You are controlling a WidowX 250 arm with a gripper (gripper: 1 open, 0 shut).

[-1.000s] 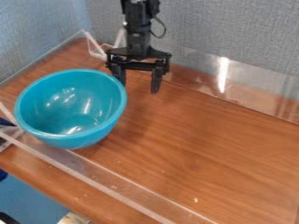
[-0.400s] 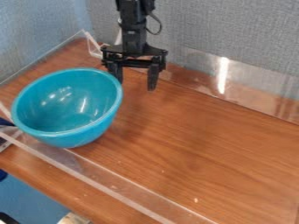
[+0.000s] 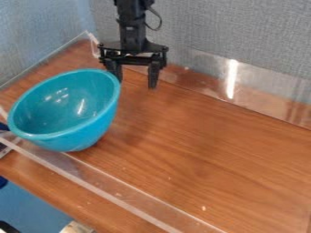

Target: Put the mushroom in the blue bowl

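Note:
The blue bowl (image 3: pixel 58 109) stands at the left of the wooden table, its opening tipped a little toward the camera. No mushroom shows in this view, neither on the table nor on the visible inside of the bowl. My black gripper (image 3: pixel 130 78) hangs pointing straight down just behind the bowl's back right rim. It is open, with nothing between its fingers. Its left finger (image 3: pixel 108 69) is close to the rim; I cannot tell whether they touch.
Low clear plastic walls (image 3: pixel 231 73) run along the back, left and front edges of the wooden tabletop (image 3: pixel 206 155). A blue-grey wall rises behind the arm.
The gripper has drifted left and slightly away from the camera, staying open. The bowl has shifted a little to the left and looks more tilted.

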